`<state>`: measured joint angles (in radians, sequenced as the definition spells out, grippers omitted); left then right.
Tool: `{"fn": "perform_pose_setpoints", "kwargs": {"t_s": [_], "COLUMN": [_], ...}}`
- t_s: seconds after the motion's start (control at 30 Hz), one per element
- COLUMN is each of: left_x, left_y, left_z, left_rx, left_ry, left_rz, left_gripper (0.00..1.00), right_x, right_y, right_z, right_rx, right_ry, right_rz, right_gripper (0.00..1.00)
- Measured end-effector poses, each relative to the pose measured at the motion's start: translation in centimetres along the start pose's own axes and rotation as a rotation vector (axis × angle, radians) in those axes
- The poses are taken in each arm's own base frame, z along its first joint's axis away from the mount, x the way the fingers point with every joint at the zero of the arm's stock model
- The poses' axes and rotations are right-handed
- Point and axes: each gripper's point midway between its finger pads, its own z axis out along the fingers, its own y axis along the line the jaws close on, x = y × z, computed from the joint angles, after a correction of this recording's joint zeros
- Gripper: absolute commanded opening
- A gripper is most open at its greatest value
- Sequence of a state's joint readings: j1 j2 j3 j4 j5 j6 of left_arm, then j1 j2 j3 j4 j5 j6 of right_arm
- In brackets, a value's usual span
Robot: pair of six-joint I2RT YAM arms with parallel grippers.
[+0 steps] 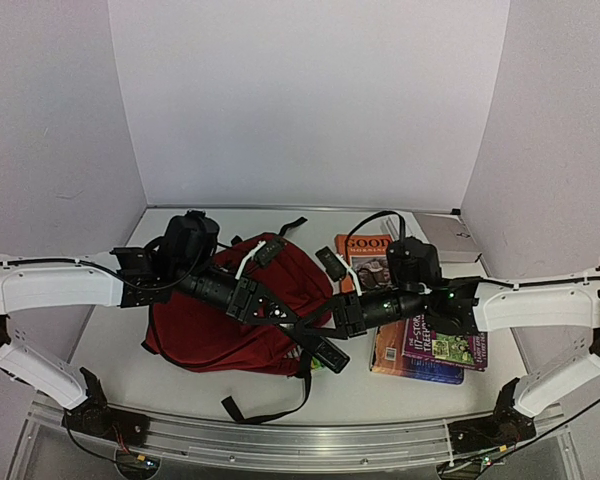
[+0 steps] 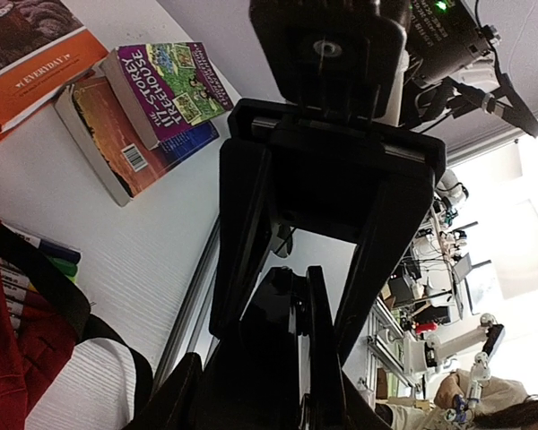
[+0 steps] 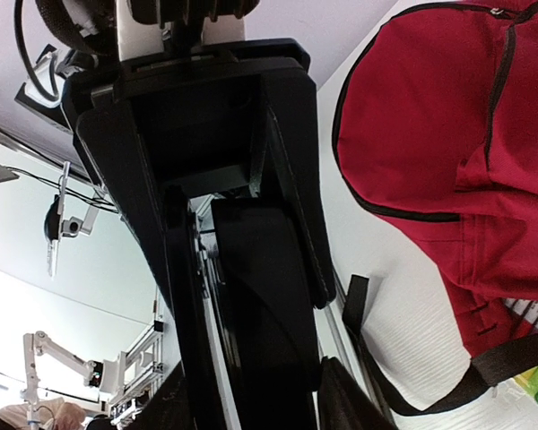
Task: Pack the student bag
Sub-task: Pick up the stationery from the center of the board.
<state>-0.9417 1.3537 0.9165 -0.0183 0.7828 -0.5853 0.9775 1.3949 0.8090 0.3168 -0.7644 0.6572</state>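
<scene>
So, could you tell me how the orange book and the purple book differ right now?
The orange book lies directly on the table, farther back; the purple book rests on top of another book, nearer the front edge. Both are closed, outside the student bag.

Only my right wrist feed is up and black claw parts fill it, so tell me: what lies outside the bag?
Observer: Top view shows an orange book right of the student bag, and a purple book lying on a third book.
Operator: Anything else?
Observer: A flat grey box, far back on the right.
Operator: Where is the left claw?
Observer: The left claw meets the right claw over the bag's near right edge.
</scene>
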Motion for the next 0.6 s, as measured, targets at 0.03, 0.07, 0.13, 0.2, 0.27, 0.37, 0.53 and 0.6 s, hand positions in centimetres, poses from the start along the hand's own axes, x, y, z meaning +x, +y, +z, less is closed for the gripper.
{"fn": "perform_pose_setpoints", "kwargs": {"t_s": [0.03, 0.07, 0.13, 0.2, 0.27, 0.37, 0.53, 0.6], "left_x": [-0.1, -0.1, -0.1, -0.2, -0.5, -0.9, -2.4, -3.3], "left_y": [0.5, 0.8, 1.8, 2.6, 3.5, 5.2, 7.8, 8.5], "left_z": [0.0, 0.0, -0.2, -0.5, -0.9, -1.9, -5.3, -7.1], "left_rx": [-0.023, -0.042, -0.083, -0.111, -0.134, -0.176, -0.249, -0.280], "left_ry": [-0.008, -0.011, -0.020, -0.033, -0.052, -0.090, -0.201, -0.260], "left_rz": [-0.013, -0.026, -0.056, -0.084, -0.112, -0.171, -0.263, -0.280], "left_gripper": [0.01, 0.00, 0.00, 0.00, 0.00, 0.00, 0.00, 0.00], "right_x": [-0.3, -0.6, -1.5, -2.1, -2.6, -3.0, -3.5, -3.6], "right_y": [-0.3, -0.7, -1.5, -2.1, -2.6, -2.9, -4.5, -5.4], "right_z": [-0.1, -0.3, -0.9, -1.5, -2.1, -2.4, -2.8, -3.1], "right_rx": [0.013, 0.025, 0.055, 0.079, 0.099, 0.123, 0.211, 0.268], "right_ry": [-0.014, -0.032, -0.072, -0.105, -0.133, -0.161, -0.198, -0.208], "right_rz": [0.002, 0.004, 0.010, 0.008, 0.009, 0.007, 0.002, 0.010], "right_gripper": [0.57, 0.61, 0.65, 0.72, 0.76, 0.80, 0.77, 0.76]}}
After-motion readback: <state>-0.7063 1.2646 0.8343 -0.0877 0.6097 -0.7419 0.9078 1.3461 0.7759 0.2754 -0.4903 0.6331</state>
